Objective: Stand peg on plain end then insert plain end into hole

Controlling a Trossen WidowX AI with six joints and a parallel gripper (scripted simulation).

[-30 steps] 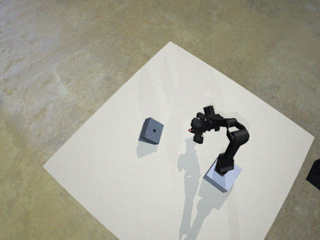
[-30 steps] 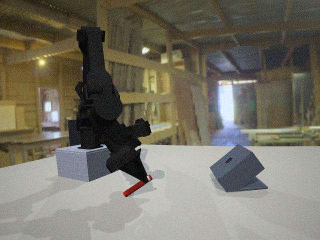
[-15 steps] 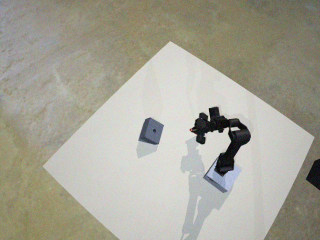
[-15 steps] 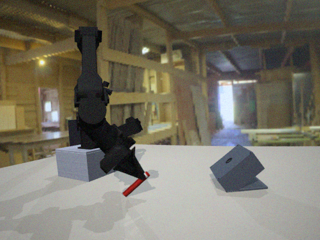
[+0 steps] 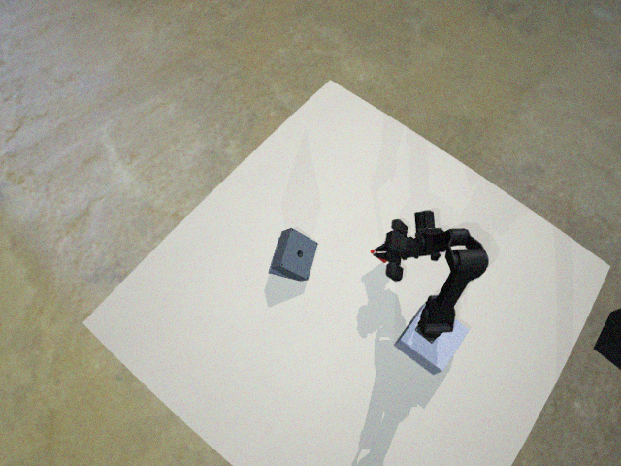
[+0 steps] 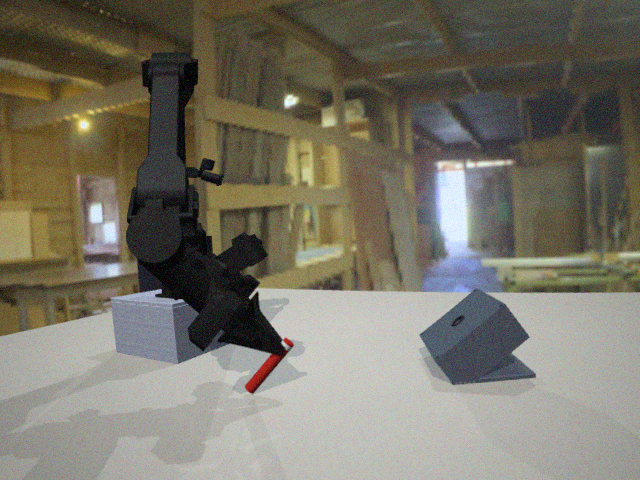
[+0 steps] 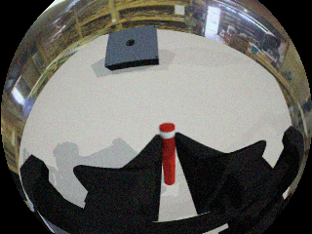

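A red peg (image 6: 264, 372) (image 7: 169, 163) is held near its white-banded end. My gripper (image 6: 283, 350) (image 7: 167, 137) is shut on it. In the exterior view the peg is tilted, banded end up toward the panel and plain end down toward the robot's side, close to the table; whether it touches is hard to tell. In the top view only small red bits of the peg (image 5: 384, 260) show at the fingertips. The sloped blue-grey panel (image 5: 292, 262) (image 6: 471, 335) (image 7: 144, 51) stands apart from the peg, its hole (image 5: 300, 253) (image 6: 457, 320) (image 7: 130, 43) dark and empty.
The arm stands on a pale block (image 5: 423, 353) (image 6: 144, 330) on the white table (image 5: 200, 301) (image 6: 361, 439). The panel's flat foot (image 6: 509, 373) rests on the table beneath its sloped face. A dark box (image 5: 610, 338) is beyond the table's right edge in the top view.
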